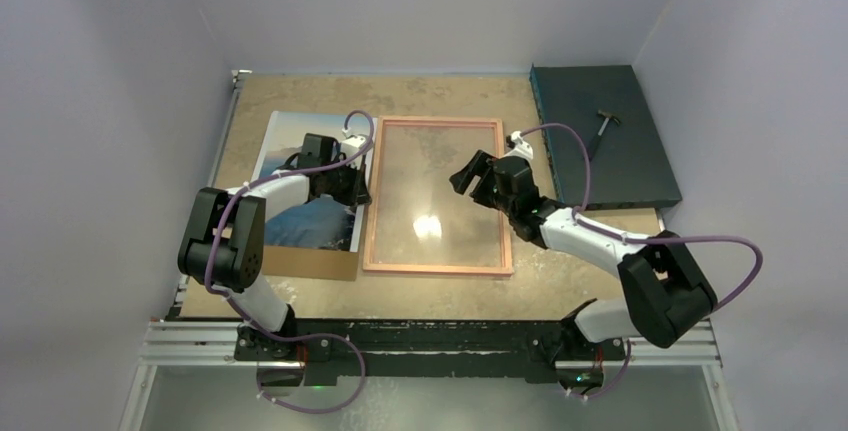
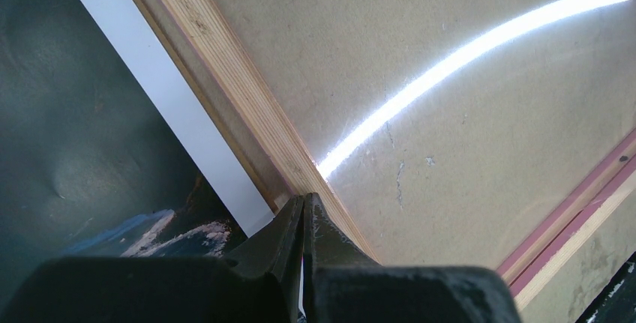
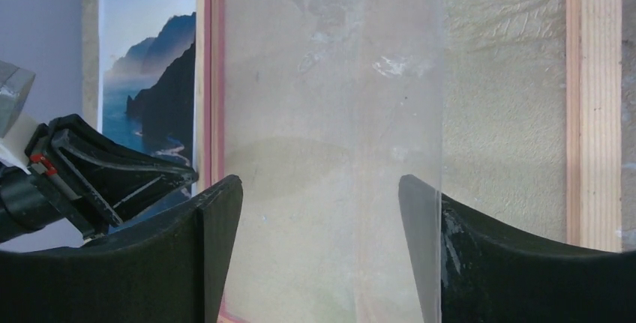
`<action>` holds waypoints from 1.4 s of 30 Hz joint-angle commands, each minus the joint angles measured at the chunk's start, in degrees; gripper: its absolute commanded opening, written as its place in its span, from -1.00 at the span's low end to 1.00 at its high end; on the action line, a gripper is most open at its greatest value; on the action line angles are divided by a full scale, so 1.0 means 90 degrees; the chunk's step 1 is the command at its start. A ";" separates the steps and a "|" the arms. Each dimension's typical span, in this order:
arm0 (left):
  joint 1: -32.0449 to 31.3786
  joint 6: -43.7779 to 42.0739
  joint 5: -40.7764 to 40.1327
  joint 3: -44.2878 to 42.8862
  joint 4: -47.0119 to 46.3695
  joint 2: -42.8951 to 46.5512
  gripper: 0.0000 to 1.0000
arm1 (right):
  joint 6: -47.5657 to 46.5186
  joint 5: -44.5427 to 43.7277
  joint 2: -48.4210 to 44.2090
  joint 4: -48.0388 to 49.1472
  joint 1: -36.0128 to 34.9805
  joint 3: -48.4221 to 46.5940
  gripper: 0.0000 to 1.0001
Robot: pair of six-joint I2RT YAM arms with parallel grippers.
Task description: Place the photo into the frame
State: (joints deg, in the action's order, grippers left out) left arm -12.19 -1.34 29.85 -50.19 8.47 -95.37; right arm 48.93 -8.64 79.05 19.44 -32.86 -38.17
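From above, the frame [image 1: 437,268] lies in the middle of the bench [image 1: 420,91], with the photo [image 1: 315,226] just beside it toward the left edge. The left gripper [image 1: 360,196] sits at the photo's right edge. The right gripper [image 1: 470,179] hangs over the pane [image 1: 435,186].

Left wrist: the gripper is pressed together where photo meets frame.

Right wrist: the gripper is spread above the pane, holding nothing.

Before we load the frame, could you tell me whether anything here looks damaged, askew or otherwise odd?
Two things: the photo has a shallow dimple in its dark area, seen from the left wrist camera, left of the frame's wooden rail. It looks like a dent in the paper. The clear pane also looks askew, its right edge standing up by the right gripper's finger, short of the frame's right rail.
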 commanded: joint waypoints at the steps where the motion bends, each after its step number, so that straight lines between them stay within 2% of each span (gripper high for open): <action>1: -0.0111 -0.0144 0.0203 0.0072 0.0174 0.0036 -1.00 | -0.0221 -0.0231 0.0016 -0.0631 -0.0202 -0.0455 0.72; 5: -0.0113 -0.0172 0.0190 0.0091 0.0184 0.0042 -1.00 | -0.0413 -0.0473 -0.0094 -0.1038 -0.0196 -0.0525 0.97; 15: -0.0108 -0.0182 0.0190 0.0115 0.0206 0.0072 -1.00 | -0.0780 -0.0914 -0.0265 -0.1808 -0.0199 -0.0593 0.98; 22: -0.0105 -0.0183 0.0180 0.0131 0.0212 0.0099 -1.00 | -0.1067 -0.0466 -0.0523 -0.0939 -0.0198 -0.0304 0.95; 29: -0.0106 -0.0231 0.0170 0.0117 0.0250 0.0121 -1.00 | -0.1110 -0.0600 -0.0368 -0.1316 -0.0198 -0.0588 0.98; 38: -0.0107 -0.0211 0.0195 0.0131 0.0196 0.0088 -1.00 | -0.1079 -0.0526 -0.0015 -0.1234 -0.0350 -0.0523 0.97; 42: -0.0110 -0.0231 0.0180 0.0119 0.0202 0.0099 -1.00 | -0.1144 -0.0935 0.0215 -0.1797 -0.0501 -0.0969 0.98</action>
State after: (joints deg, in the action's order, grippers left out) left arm -12.21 -2.61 30.06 -50.11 8.49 -95.24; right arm 39.70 -14.39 79.40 6.26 -35.55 -41.56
